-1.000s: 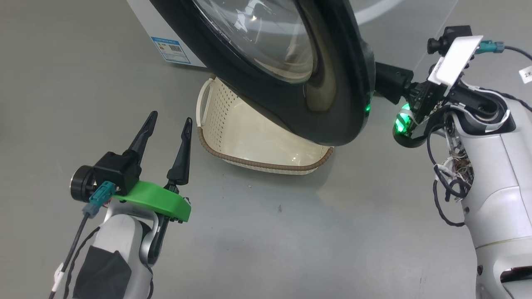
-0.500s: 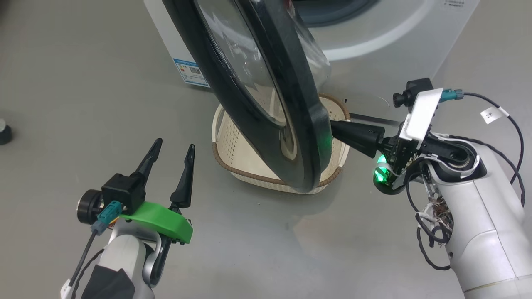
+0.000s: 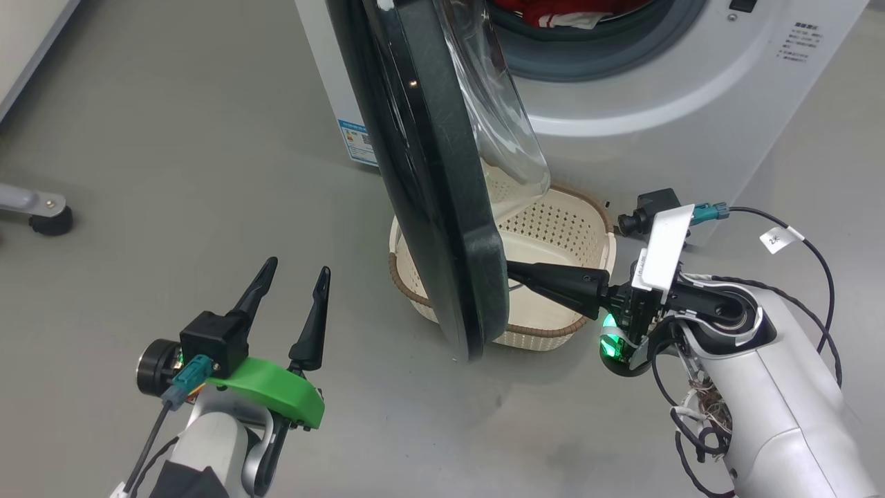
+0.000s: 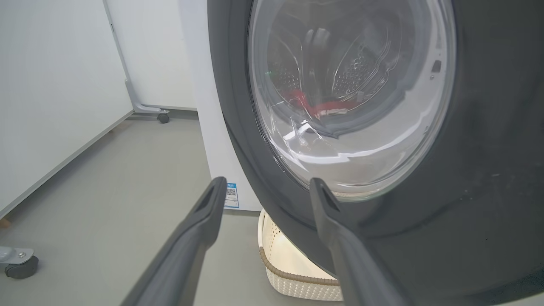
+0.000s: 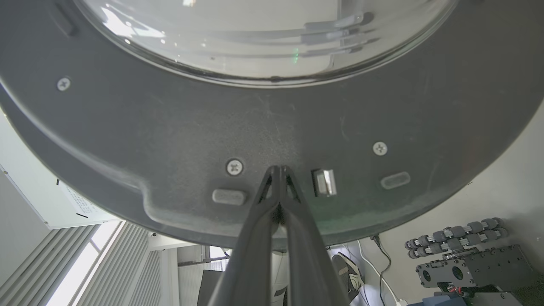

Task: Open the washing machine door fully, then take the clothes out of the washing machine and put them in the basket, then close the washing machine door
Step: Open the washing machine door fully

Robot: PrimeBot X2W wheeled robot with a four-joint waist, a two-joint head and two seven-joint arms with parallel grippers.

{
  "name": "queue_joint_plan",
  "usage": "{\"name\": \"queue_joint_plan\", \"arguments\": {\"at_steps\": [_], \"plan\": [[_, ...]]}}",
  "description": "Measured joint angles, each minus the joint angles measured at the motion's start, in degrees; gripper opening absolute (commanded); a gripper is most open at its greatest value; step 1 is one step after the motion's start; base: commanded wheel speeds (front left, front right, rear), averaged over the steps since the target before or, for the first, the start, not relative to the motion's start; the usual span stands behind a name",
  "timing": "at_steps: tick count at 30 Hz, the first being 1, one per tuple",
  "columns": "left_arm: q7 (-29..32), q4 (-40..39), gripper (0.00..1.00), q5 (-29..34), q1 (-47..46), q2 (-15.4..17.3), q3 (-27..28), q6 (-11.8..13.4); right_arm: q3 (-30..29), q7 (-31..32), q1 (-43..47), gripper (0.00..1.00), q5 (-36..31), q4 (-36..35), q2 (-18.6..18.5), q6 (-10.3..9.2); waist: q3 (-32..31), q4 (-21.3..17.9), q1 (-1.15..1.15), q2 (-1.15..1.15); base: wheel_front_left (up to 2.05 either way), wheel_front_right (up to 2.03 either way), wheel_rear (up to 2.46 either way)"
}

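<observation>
The washing machine door (image 3: 442, 207) stands edge-on before the white washing machine (image 3: 657, 124). Red clothes (image 3: 553, 10) lie in the machine's grey-ringed mouth and show through the door's glass (image 4: 323, 106). My right gripper (image 3: 513, 270) is shut, its tips touching the door's inner face (image 5: 170, 127) beside a metal latch (image 5: 324, 182), with nothing between the fingers. My left gripper (image 3: 297, 268) hangs open and empty to the left of the door, apart from its outer face (image 4: 467, 170). The cream basket (image 3: 546, 335) sits on the floor below the door, half hidden by it.
A castor wheel (image 3: 48, 221) on a grey leg stands at the far left. A white wall panel (image 4: 51, 85) runs along the left side. In the right wrist view, dark equipment (image 5: 467, 263) and a shoe (image 5: 348, 272) lie past the door's rim.
The head camera has shifted, bringing the machine's mouth into view. The door has swung from facing the camera to edge-on, with the shut right gripper staying against its inner side. The left gripper stays open.
</observation>
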Motion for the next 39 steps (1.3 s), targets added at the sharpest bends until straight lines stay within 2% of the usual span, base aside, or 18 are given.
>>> {"name": "queue_joint_plan", "arguments": {"at_steps": [11,25,33,39], "plan": [[0.0,-0.1,1.0,-1.1,0.4,0.0,-0.6,0.0,5.9,-2.8,1.5,0.0,3.7,-1.9,0.0,0.0,-1.0,3.2,0.0,0.0,0.0,0.0,0.0],[0.0,-0.8,1.0,-2.1,1.1,0.0,-1.0,0.4,11.8,-7.3,1.8,0.0,4.7,-3.3,-0.1,0.0,-0.7,5.6,0.0,0.0,0.0,0.0,0.0],[0.0,-1.5,1.0,-2.5,1.1,0.0,-0.9,0.6,12.2,-10.6,1.8,0.0,4.2,-3.9,0.0,0.0,-0.7,5.6,0.0,0.0,0.0,0.0,0.0],[0.0,-1.5,1.0,-2.5,1.1,0.0,-0.5,0.7,9.5,-14.2,2.9,0.0,4.0,-4.5,0.1,0.0,-1.0,5.2,0.0,0.0,0.0,0.0,0.0]]}}
